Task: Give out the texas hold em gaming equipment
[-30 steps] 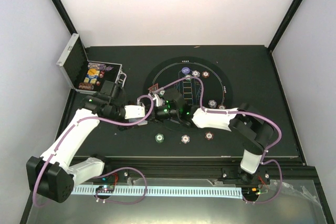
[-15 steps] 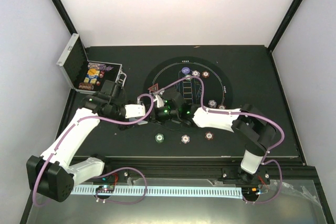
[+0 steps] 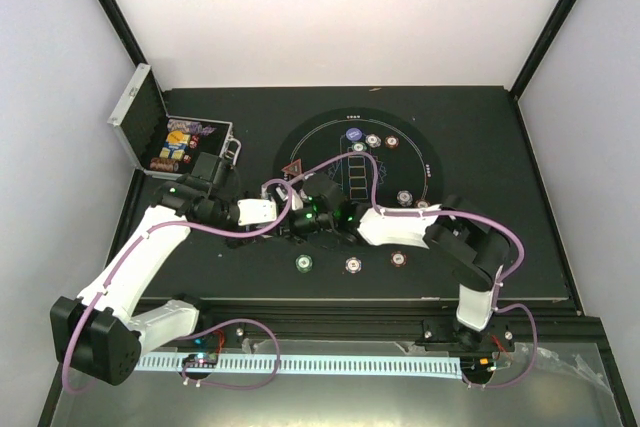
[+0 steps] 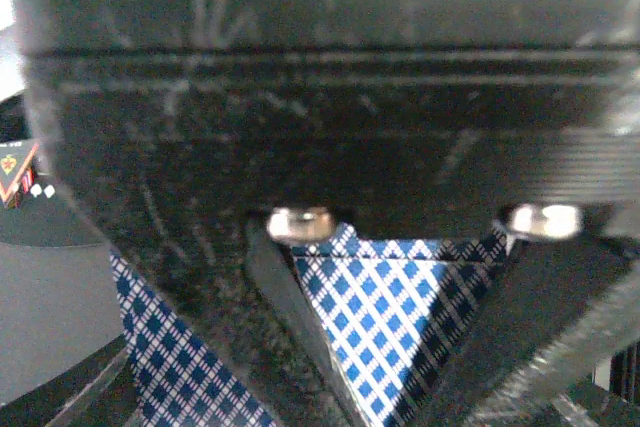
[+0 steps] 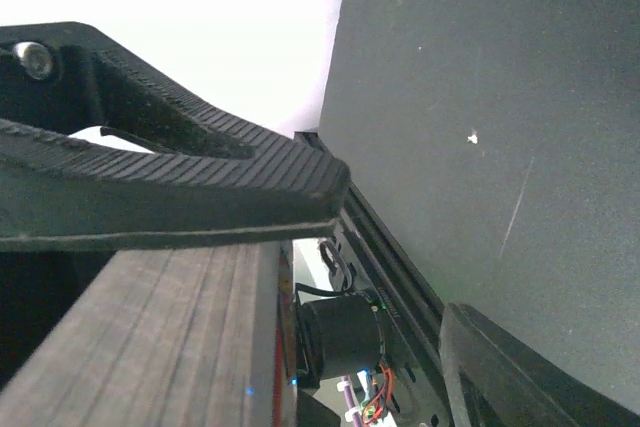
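Note:
My left gripper is shut on a deck of playing cards with blue-and-white checked backs. The deck's striped edge fills the lower left of the right wrist view. My right gripper meets the left one just left of the round black mat. It is open, its upper finger lying along the deck's top and its lower finger well apart. Green, white and red chips lie in a row near the front. A red triangle marker rests on the mat's left edge.
A silver case stands open at the back left with items inside. On the mat lie a blue disc and chips at the far side and the right side. Purple cables loop over both wrists.
The right gripper's jaws have gone from nearly shut to wide apart, and its forearm has shifted a little left toward the left gripper. The left arm and deck have stayed put.

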